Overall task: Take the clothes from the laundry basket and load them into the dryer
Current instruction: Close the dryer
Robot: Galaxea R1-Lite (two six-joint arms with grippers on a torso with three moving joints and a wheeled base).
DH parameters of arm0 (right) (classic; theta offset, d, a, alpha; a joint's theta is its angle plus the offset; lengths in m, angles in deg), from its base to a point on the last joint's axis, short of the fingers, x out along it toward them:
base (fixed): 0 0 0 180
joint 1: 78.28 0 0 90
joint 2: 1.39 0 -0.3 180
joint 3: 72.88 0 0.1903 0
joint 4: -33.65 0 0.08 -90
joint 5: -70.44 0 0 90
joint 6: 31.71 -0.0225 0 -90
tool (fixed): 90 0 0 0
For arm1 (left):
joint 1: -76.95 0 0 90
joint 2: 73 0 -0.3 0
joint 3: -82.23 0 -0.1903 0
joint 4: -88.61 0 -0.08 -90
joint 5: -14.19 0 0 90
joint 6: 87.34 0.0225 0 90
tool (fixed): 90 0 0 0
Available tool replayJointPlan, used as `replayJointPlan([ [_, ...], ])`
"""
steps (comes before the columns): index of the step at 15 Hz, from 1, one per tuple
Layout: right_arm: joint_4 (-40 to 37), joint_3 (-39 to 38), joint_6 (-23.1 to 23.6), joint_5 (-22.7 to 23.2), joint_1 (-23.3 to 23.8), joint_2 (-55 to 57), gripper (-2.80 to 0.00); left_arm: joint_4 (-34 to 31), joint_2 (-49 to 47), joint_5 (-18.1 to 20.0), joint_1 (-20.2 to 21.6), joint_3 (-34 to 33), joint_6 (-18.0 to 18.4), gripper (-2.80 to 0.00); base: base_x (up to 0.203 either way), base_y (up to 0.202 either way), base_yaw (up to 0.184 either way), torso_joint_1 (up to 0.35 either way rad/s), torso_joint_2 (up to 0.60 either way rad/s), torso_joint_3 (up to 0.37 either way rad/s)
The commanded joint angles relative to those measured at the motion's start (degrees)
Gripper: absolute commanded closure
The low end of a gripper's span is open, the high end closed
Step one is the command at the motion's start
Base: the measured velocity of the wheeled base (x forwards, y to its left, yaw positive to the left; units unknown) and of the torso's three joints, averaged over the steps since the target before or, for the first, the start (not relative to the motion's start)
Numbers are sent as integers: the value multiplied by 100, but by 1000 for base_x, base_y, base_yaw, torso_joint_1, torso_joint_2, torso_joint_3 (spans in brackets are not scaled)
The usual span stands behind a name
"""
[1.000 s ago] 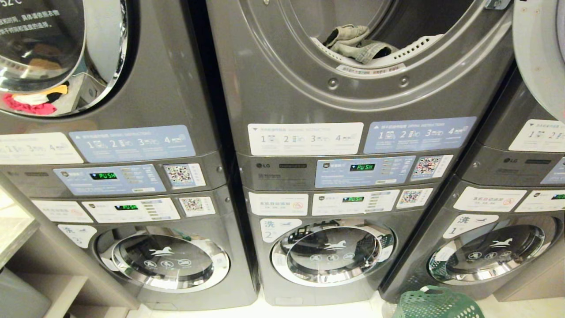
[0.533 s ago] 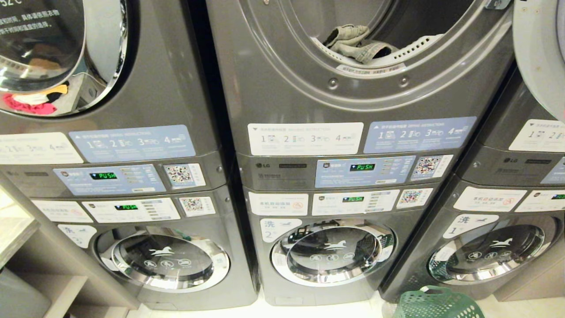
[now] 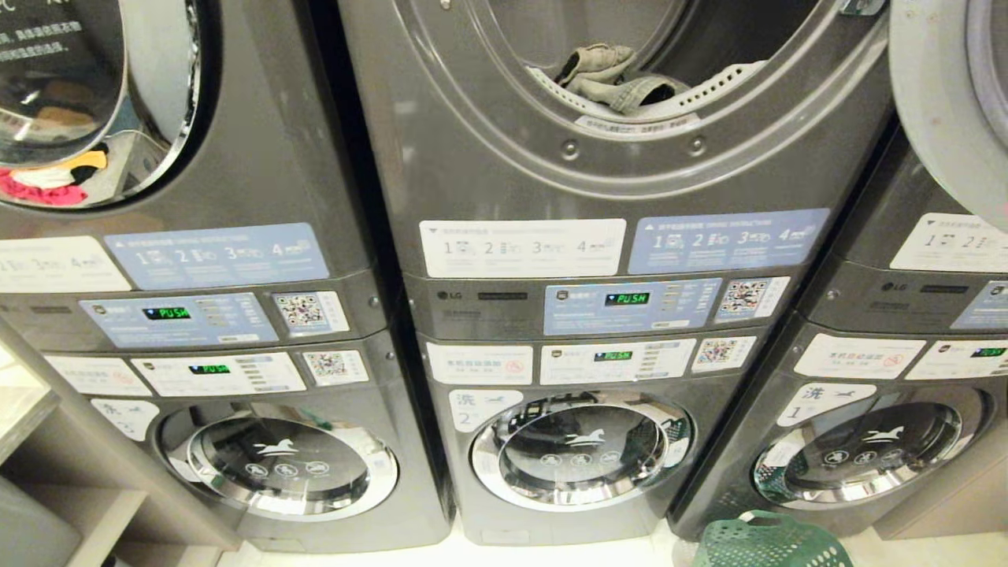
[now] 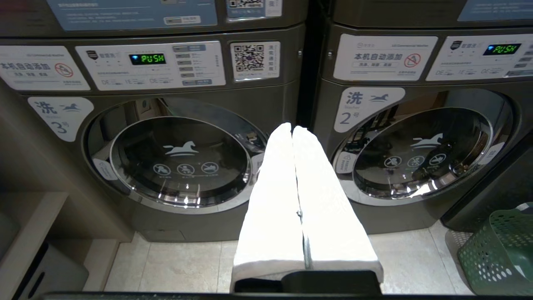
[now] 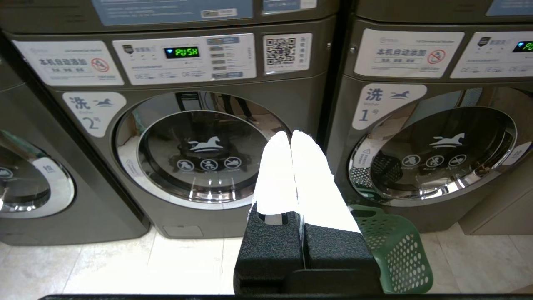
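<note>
Now I see clothes (image 3: 610, 79) inside the dryer (image 3: 488, 157), basket (image 3: 768, 543) below it; both grippers' fingers (image 4: 291, 137) (image 5: 291, 139) pressed together, empty.

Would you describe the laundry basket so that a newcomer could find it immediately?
Start at the middle stack, whose upper dryer stands open. Drop to the floor at the foot of the washer marked 1 beside it. There sits the laundry basket, the only green, perforated plastic thing among grey machines.

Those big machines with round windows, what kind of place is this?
Probably a self-service laundromat. Stacked grey machines stand in a row: an open dryer with clothes inside, numbered washers below, QR-code stickers, and a green laundry basket on the floor.
</note>
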Motion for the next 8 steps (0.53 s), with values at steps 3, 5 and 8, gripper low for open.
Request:
replayJointPlan([
  [3, -2, -1, 2, -2, 1, 9, 0, 4, 2, -4, -5, 0, -2, 0, 0, -197, 2, 1, 6, 1],
  [5, -2, -1, 2, -2, 1, 9, 0, 4, 2, -4, -5, 0, -2, 0, 0, -197, 2, -1, 6, 1],
  [8, -2, -1, 37, -2, 1, 9, 0, 4, 2, -4, -5, 0, -28, 0, 0, -196, 1, -3, 3, 2],
])
